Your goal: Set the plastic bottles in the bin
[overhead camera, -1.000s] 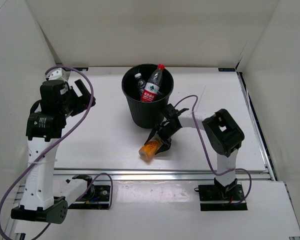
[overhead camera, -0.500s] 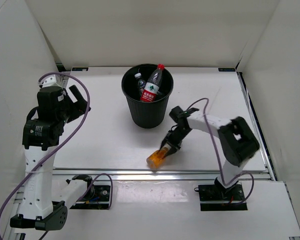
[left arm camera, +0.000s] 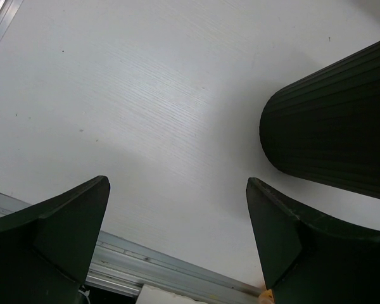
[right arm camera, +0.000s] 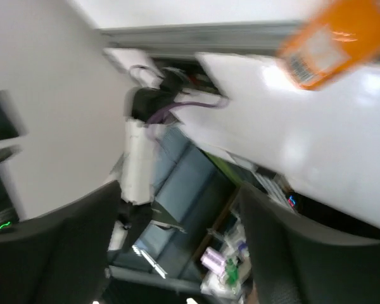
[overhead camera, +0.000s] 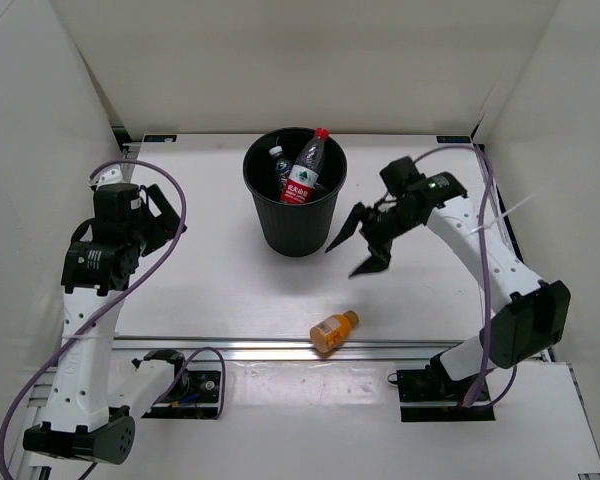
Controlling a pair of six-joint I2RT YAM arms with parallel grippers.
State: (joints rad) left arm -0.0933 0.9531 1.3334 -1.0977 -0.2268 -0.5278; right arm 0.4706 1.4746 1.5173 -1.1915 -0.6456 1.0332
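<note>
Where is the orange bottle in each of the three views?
Top external: orange bottle lying low centre, near the table's front edge.
Left wrist: only a sliver at the bottom edge.
Right wrist: top right, blurred.
Shared landmark: the metal rail beside it.

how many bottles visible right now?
3. The red-label bottle and a clear bottle stand in the bin. The orange bottle lies on the table near its front edge. More may be hidden deeper in the bin.
</note>
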